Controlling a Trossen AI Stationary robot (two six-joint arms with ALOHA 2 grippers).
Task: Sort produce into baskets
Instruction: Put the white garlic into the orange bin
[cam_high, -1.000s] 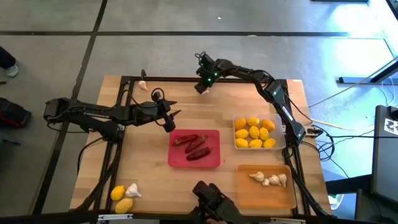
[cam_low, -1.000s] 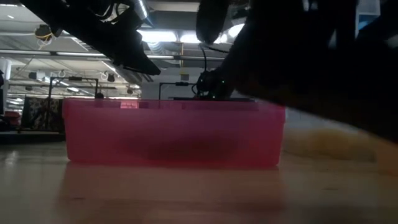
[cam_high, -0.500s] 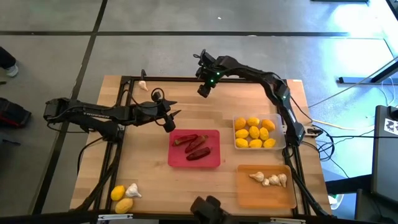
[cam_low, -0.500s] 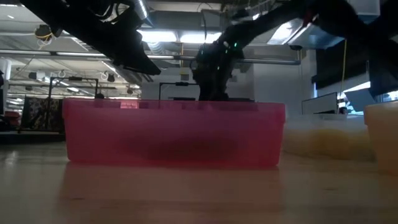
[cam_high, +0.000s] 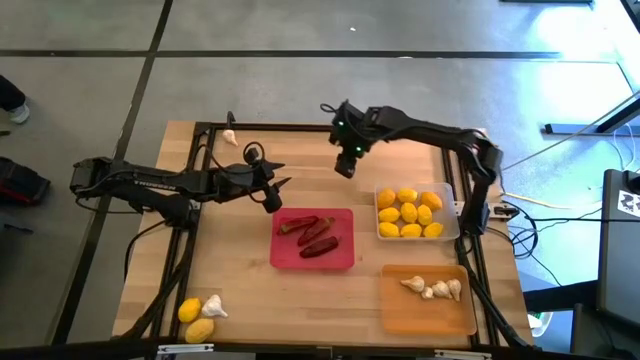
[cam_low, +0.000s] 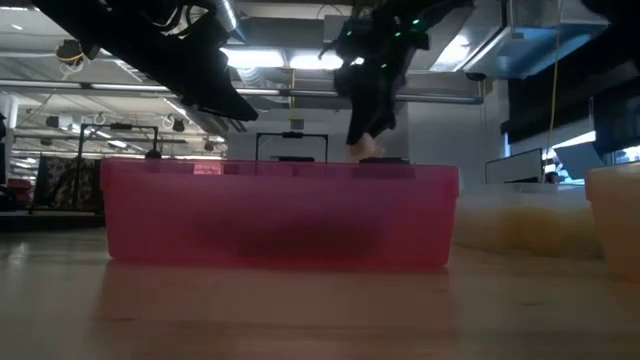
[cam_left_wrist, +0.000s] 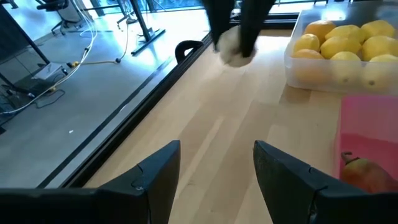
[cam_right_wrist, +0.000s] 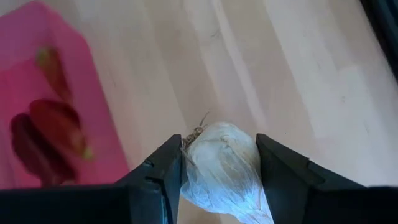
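My right gripper (cam_high: 347, 165) hangs over the bare wood beyond the red basket (cam_high: 340, 260), shut on a whitish garlic bulb (cam_right_wrist: 224, 171); the low view shows the bulb (cam_low: 365, 152) well above the table. The red basket holds dark red chilies (cam_high: 312, 232). The clear basket (cam_high: 378, 212) holds lemons and the orange basket (cam_high: 430, 318) holds garlic. My left gripper (cam_high: 272, 190) waits open, left of the red basket, with nothing between its fingers (cam_left_wrist: 155, 180). My right gripper pinches the garlic bulb by its two opposite sides (cam_right_wrist: 189, 162) between its two fingers. The fingers slant steeply down from above. The bulb is lifted clear of the table, and its wispy tip (cam_right_wrist: 200, 124) sticks out past the fingertips.
A loose garlic bulb (cam_high: 230, 137) lies by the far left corner. Two lemons (cam_high: 190, 310) and a garlic bulb (cam_high: 213, 305) lie at the near left corner. A black frame (cam_high: 300, 127) runs along the table's edges.
My right gripper has risen and swung from the far edge toward the near and right side, rolling a little, still shut on the garlic bulb, which is carried higher above the table. A dark shape at the near edge has left the view.
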